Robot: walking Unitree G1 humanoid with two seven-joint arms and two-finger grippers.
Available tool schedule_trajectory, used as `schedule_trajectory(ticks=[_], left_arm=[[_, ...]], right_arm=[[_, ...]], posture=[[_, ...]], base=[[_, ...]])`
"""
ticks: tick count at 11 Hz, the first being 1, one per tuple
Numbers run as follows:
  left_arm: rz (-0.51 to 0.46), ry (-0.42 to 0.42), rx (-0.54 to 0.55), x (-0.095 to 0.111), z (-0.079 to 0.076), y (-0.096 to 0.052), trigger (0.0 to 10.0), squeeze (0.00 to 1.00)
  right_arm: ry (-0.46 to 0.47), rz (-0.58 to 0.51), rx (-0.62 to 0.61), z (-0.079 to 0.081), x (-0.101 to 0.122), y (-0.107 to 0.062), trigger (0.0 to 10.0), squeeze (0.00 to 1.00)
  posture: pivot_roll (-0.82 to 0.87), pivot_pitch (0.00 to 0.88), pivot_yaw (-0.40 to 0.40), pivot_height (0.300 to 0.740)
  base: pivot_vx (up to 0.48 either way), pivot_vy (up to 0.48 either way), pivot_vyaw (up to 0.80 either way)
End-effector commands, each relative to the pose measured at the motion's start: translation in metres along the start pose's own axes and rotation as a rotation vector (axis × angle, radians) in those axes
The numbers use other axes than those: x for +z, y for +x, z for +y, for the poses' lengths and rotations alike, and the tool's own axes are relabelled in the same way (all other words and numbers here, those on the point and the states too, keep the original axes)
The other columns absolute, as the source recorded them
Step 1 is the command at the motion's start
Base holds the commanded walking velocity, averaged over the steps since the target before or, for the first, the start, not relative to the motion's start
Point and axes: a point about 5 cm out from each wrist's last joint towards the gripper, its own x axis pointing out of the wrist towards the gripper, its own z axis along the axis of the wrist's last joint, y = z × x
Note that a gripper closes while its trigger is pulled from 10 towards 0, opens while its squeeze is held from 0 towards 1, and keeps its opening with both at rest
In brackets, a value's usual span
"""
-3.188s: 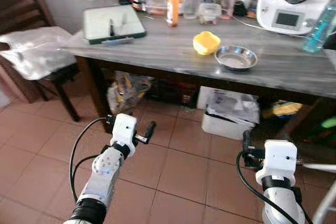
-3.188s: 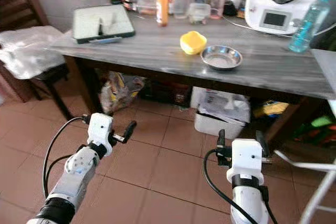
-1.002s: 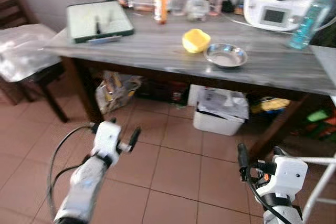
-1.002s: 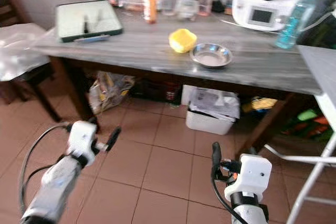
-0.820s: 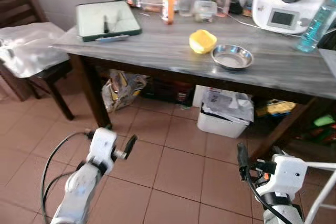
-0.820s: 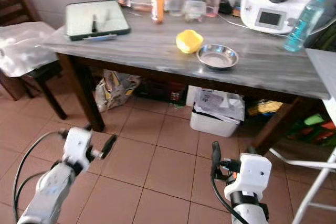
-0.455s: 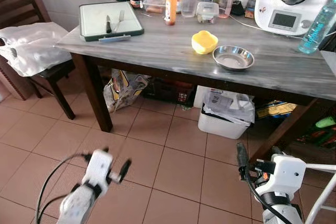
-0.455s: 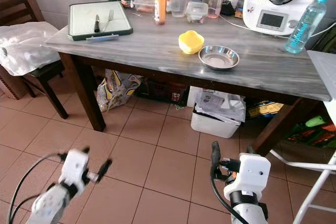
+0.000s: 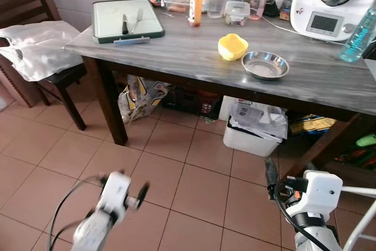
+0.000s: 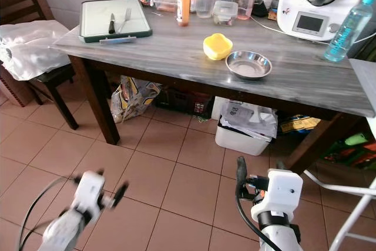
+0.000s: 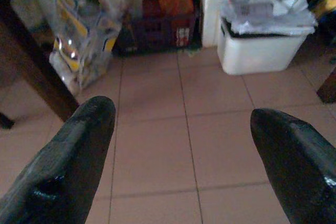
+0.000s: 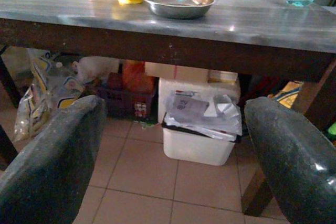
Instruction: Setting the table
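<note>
- A long grey wood-grain table (image 9: pixel 194 51) on dark legs is standing over a floor of terracotta tiles (image 9: pixel 176 163), against a pale wall.
- A yellow bowl (image 9: pixel 232 46) is sitting near the middle of the table, and a shallow steel dish (image 9: pixel 265 64) is lying just beside it, toward the table's right end.
- A green-rimmed tray (image 9: pixel 127 20) is resting on the table's left end, carrying a knife (image 9: pixel 124 24) and a fork (image 9: pixel 137 19).
- An orange bottle (image 9: pixel 195 3), clear containers and jars are crowding the table's back edge; a white kitchen machine (image 9: pixel 332 1) and a blue water bottle (image 9: pixel 358 30) are standing at its right end.
- Under the table, a white bin (image 9: pixel 254 130) stuffed with paper and a printed bag (image 9: pixel 138 99) are sitting on the tiles.
- A dark wooden chair (image 9: pixel 35 33) draped in white plastic is standing off the table's left end.
- The left claw (image 11: pixel 181 140) is hanging low over the tiles, well short of the table and below its top, its fingers (image 11: pixel 79 145) spread wide and gripping nothing; it is blurred in the head views.
- The right claw (image 12: pixel 173 140) is hovering just above table height, facing the table's front edge, fingers (image 12: pixel 58 150) wide apart and empty, with the bowl and dish on the table well apart from it.
</note>
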Motion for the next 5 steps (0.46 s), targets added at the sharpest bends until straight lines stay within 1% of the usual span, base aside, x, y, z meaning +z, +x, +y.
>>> schedule_trajectory(ticks=[1, 2, 3, 4, 5], left_arm=[[0.019, 0.009, 0.008, -0.006, -0.001, -0.004, 10.0, 0.00], [-0.031, 0.002, 0.039, 0.007, 0.011, 0.002, 10.0, 0.00], [-0.102, -0.021, 0.050, 0.031, 0.021, 0.019, 10.0, 0.00], [-0.128, -0.024, 0.043, 0.038, 0.020, 0.023, 10.0, 0.00], [-0.221, -0.023, 0.013, 0.057, 0.013, 0.032, 10.0, 0.00]], right_arm=[[-0.012, 0.018, 0.006, 0.000, -0.003, 0.001, 10.0, 0.00], [-0.013, 0.015, 0.009, 0.000, -0.003, 0.003, 10.0, 0.00], [-0.016, 0.011, 0.012, 0.000, -0.002, 0.005, 10.0, 0.00], [-0.018, 0.009, 0.013, 0.000, -0.001, 0.006, 10.0, 0.00], [-0.025, 0.002, 0.009, -0.002, 0.000, 0.007, 10.0, 0.00]], posture=[[0.02, 0.062, -0.034, 0.740], [0.02, 0.062, -0.034, 0.740], [0.02, 0.055, -0.038, 0.740], [0.02, 0.055, -0.038, 0.740], [0.01, 0.051, -0.034, 0.740]], base=[[0.000, 0.000, 0.00], [0.000, 0.000, 0.00], [0.000, 0.000, 0.00], [0.000, 0.000, 0.00], [0.000, 0.000, 0.00]])
